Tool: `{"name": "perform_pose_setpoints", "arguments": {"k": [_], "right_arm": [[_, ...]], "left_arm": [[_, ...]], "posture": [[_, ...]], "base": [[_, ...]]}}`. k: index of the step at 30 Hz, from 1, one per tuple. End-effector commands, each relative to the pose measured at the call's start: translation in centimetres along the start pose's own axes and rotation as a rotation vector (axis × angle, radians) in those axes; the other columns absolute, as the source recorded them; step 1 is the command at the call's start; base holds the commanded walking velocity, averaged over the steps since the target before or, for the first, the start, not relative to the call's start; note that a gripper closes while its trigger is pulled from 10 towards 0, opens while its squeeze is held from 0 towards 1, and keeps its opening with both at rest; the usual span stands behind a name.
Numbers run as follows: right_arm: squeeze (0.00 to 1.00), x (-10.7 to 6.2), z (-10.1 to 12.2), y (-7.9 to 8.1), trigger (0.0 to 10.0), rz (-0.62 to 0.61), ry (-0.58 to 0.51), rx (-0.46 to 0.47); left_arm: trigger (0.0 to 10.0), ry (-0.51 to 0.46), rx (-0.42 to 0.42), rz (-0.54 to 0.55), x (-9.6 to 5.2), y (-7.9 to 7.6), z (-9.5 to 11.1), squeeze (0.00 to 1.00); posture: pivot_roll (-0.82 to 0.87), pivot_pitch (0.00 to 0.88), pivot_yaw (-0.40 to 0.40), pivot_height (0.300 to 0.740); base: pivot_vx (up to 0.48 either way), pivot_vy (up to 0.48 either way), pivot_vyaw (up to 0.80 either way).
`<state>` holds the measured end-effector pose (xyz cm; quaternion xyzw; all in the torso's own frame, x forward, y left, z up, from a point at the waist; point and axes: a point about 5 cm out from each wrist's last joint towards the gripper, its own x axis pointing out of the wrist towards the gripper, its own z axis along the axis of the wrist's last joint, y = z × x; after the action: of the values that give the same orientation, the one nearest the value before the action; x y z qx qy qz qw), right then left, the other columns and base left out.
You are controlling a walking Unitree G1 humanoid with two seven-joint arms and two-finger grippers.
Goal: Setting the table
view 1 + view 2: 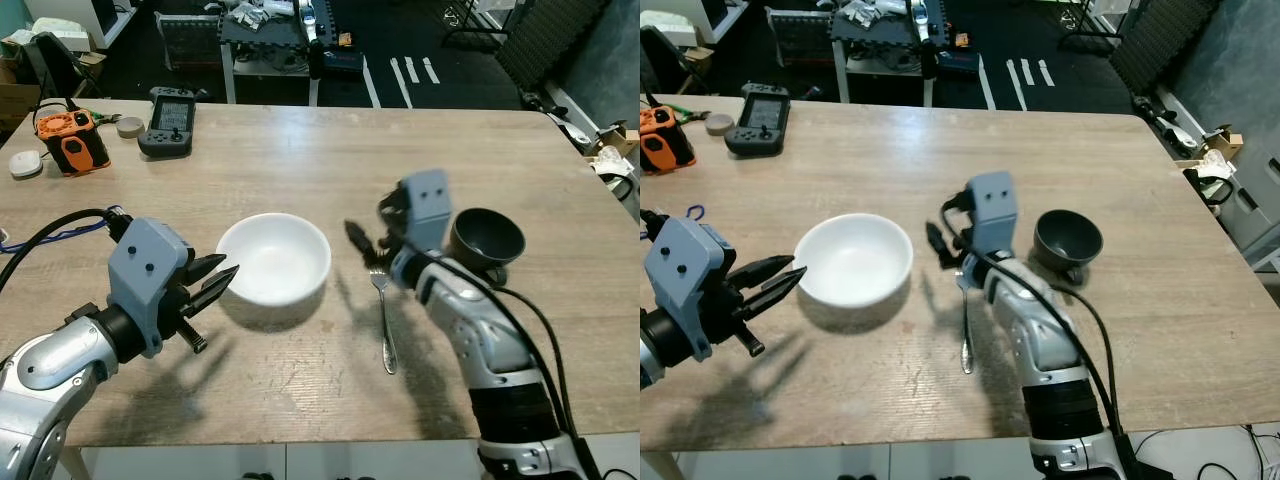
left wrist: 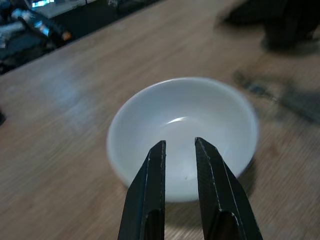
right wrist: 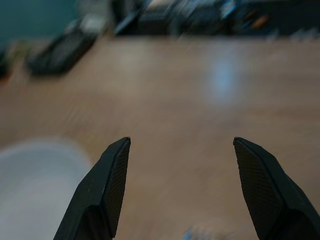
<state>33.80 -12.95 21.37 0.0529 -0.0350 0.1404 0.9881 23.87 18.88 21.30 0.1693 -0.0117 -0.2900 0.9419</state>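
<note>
Fork flat on tabletop, between white bowl and dark cup. Long axis runs near-far: tines far, under right gripper; handle points toward robot. Right gripper hovers above tines, fingers spread wide, nothing held; nearer arm. Left gripper narrowly parted, empty, pointing at white bowl's near-left rim.

Silver arms, blue-grey wrist housings, black cables.
</note>
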Motion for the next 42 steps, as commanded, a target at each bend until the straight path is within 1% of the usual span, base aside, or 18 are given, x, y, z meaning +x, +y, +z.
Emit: {"name": "perform_pose_setpoints", "arguments": {"k": [1, 2, 3, 4, 5, 6, 7, 9, 10, 14, 17, 24, 26, 27, 28, 31, 35, 42], "right_arm": [[0.00, -0.3, 1.1, -1.0, 10.0, -0.055, -0.083, 0.031], [0.00, -0.5, 1.4, -1.4, 10.0, -0.082, -0.116, 0.063], [0.00, -0.8, 1.6, -2.1, 10.0, -0.127, -0.154, 0.095], [0.00, -0.8, 1.6, -2.1, 10.0, -0.127, -0.154, 0.095], [0.00, -1.1, 1.7, -2.6, 10.0, -0.157, -0.175, 0.120], [0.00, -1.4, 1.7, -3.0, 10.0, -0.183, -0.189, 0.137], [0.00, -1.4, 1.7, -3.0, 10.0, -0.183, -0.189, 0.137], [0.00, -1.6, 1.7, -3.3, 10.0, -0.201, -0.204, 0.152], [0.00, -1.6, 1.7, -3.3, 10.0, -0.201, -0.204, 0.152], [0.00, -1.6, 2.2, -2.5, 10.0, -0.148, -0.234, 0.169], [0.00, -1.5, 2.4, -1.9, 10.0, -0.109, -0.253, 0.181], [0.00, -1.3, 3.0, -0.4, 10.0, -0.032, -0.285, 0.186], [0.00, -1.4, 3.4, 0.1, 10.0, -0.009, -0.298, 0.189], [0.00, -1.4, 3.4, 0.1, 10.0, -0.009, -0.298, 0.189], [0.00, -1.5, 3.6, 0.4, 10.0, 0.008, -0.307, 0.190], [0.00, -1.5, 3.8, 0.4, 10.0, 0.014, -0.312, 0.188], [0.00, -1.5, 3.9, 0.5, 10.0, 0.017, -0.318, 0.190], [0.00, -1.6, 3.9, 0.5, 10.0, 0.019, -0.318, 0.192]], "left_arm": [[10.0, 0.045, 0.023, 0.020, -0.2, 0.3, -0.9, 0.00], [10.0, 0.063, 0.041, 0.048, -0.2, 0.8, -1.1, 0.00], [10.0, 0.074, 0.061, 0.136, 0.0, 2.0, -1.4, 0.00], [10.0, 0.074, 0.061, 0.136, 0.0, 2.0, -1.4, 0.00], [10.0, 0.079, 0.065, 0.231, 0.1, 3.3, -1.7, 0.00], [10.0, 0.086, 0.043, 0.347, 0.4, 4.9, -2.2, 0.00], [10.0, 0.086, 0.043, 0.347, 0.4, 4.9, -2.2, 0.00], [10.0, 0.078, -0.029, 0.511, 1.0, 7.1, -3.0, 0.00], [10.0, 0.078, -0.029, 0.511, 1.0, 7.1, -3.0, 0.00], [10.0, 0.085, -0.117, 0.658, 2.3, 9.1, -4.3, 0.00], [10.0, 0.094, -0.150, 0.693, 2.8, 9.8, -5.0, 0.00], [10.0, 0.091, -0.177, 0.647, 3.9, 10.5, -5.8, 0.00], [10.0, 0.090, -0.187, 0.515, 4.5, 9.9, -6.1, 0.00], [10.0, 0.090, -0.187, 0.515, 4.5, 9.9, -6.1, 0.00], [10.0, 0.100, -0.192, 0.369, 4.6, 8.9, -6.6, 0.00], [10.0, 0.108, -0.200, 0.293, 4.6, 8.4, -6.9, 0.00], [10.0, 0.123, -0.227, 0.132, 4.0, 7.4, -7.7, 0.00], [10.0, 0.141, -0.195, 0.154, 3.4, 8.2, -8.3, 0.00]], "posture": [[0.06, 0.092, 0.024, 0.740], [0.06, 0.092, 0.024, 0.740], [0.06, 0.090, 0.026, 0.740], [0.06, 0.090, 0.026, 0.740], [0.06, 0.090, 0.027, 0.740], [0.06, 0.088, 0.029, 0.740], [0.06, 0.088, 0.029, 0.740], [0.05, 0.087, 0.028, 0.740], [0.05, 0.087, 0.028, 0.740], [0.04, 0.094, 0.025, 0.740], [0.03, 0.094, 0.024, 0.740], [0.02, 0.098, 0.021, 0.740], [0.01, 0.098, 0.022, 0.740], [0.01, 0.098, 0.022, 0.740], [0.01, 0.098, 0.024, 0.740], [0.01, 0.099, 0.025, 0.740], [0.01, 0.101, 0.026, 0.740], [0.01, 0.106, 0.026, 0.740]], "base": [[0.000, 0.000, 0.00], [0.000, 0.000, 0.00], [0.000, 0.000, 0.00], [0.000, 0.000, 0.00], [0.000, 0.000, 0.00], [0.000, 0.000, 0.00], [0.000, 0.000, 0.00], [0.000, 0.000, 0.00], [0.000, 0.000, 0.00], [0.000, 0.000, 0.00], [0.000, 0.000, 0.00], [0.000, 0.000, 0.00], [0.000, 0.000, 0.00], [0.000, 0.000, 0.00], [0.000, 0.000, 0.00], [0.000, 0.000, 0.00], [0.000, 0.000, 0.00], [0.000, 0.000, 0.00]]}}
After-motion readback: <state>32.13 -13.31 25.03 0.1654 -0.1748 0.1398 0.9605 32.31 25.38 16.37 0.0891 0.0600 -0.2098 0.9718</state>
